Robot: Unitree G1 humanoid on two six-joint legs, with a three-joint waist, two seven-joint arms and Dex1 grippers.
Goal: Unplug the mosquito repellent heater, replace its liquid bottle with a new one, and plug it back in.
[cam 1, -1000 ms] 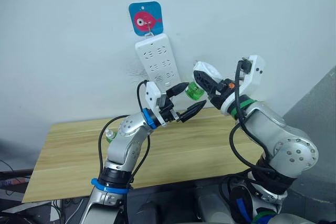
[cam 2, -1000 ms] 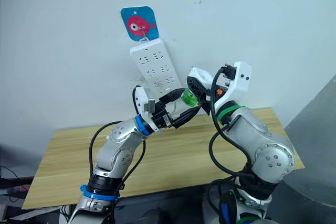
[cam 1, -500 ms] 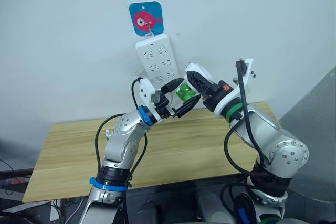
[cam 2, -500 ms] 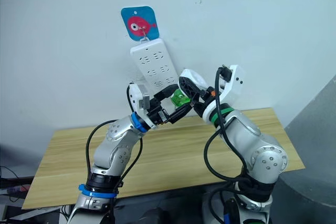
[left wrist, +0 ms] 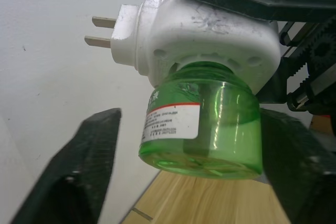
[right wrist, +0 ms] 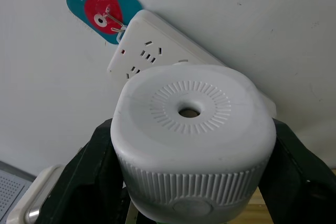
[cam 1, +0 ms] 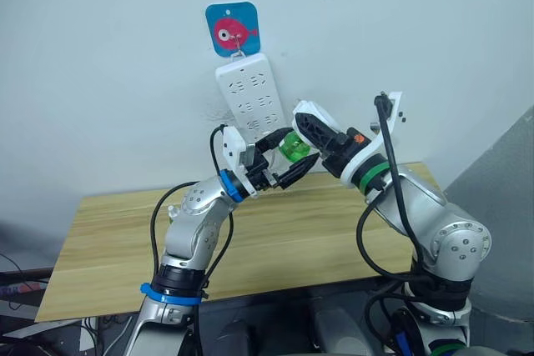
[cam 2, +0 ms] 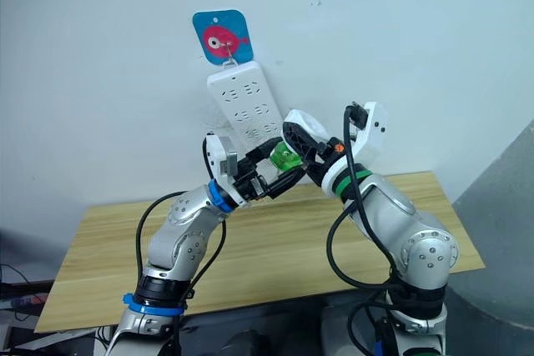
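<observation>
My right gripper (cam 1: 312, 128) is shut on the mosquito repellent heater (right wrist: 193, 145), a white rounded unit held up in front of the wall. Its two metal prongs (left wrist: 102, 30) stick out toward the wall. A green liquid bottle (left wrist: 203, 124) with a white label hangs from the heater's underside. My left gripper (cam 1: 296, 150) is open, with one black finger (left wrist: 79, 174) on each side of the bottle. One finger sits close against the bottle and the other stands a little apart.
A white power strip (cam 1: 249, 97) hangs on the wall from a blue fish hook (cam 1: 233, 29), just behind and above both grippers. A wooden table (cam 1: 117, 239) stands below the arms. A grey panel (cam 1: 509, 206) rises at the right.
The right gripper brought the heater left and slightly down toward the left gripper. The left gripper closed a little, and its fingers now straddle the green bottle.
</observation>
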